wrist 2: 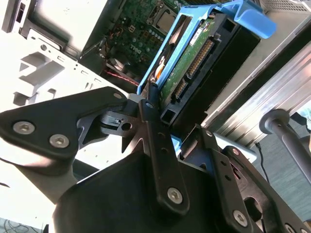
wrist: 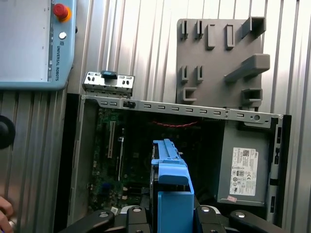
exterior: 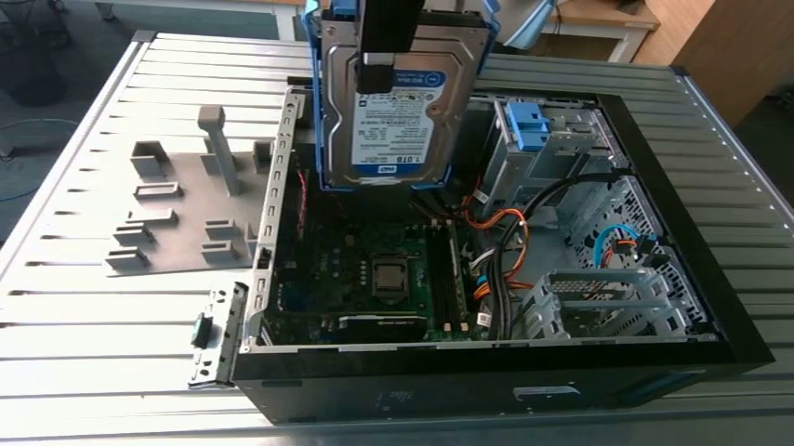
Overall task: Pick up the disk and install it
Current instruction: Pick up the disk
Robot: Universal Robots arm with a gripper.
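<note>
The disk (exterior: 410, 130), a silver-grey drive with a blue-and-white label in a blue plastic bracket, hangs upright above the open black computer case (exterior: 713, 307). My gripper (exterior: 377, 79) is shut on it from above, one black finger lying across the label. In the second wrist view the disk (wrist 2: 194, 58) shows edge-on with its connector pins, clamped by the gripper (wrist 2: 167, 116). The first wrist view has the blue bracket (wrist: 170, 179) sticking out from the gripper (wrist: 171, 212), over the motherboard (wrist: 112, 155). The disk's lower edge stays above the board, touching nothing in the case.
A silver drive cage with a blue latch (exterior: 527, 125) stands in the case on the exterior view's right, with orange and black cables (exterior: 509, 251) beside it. A grey power supply (wrist: 243, 170) fills one corner. A grey fixture plate (exterior: 186, 214) lies outside the case. A hand (wrist: 5, 213) shows beside a pendant (wrist: 34, 43).
</note>
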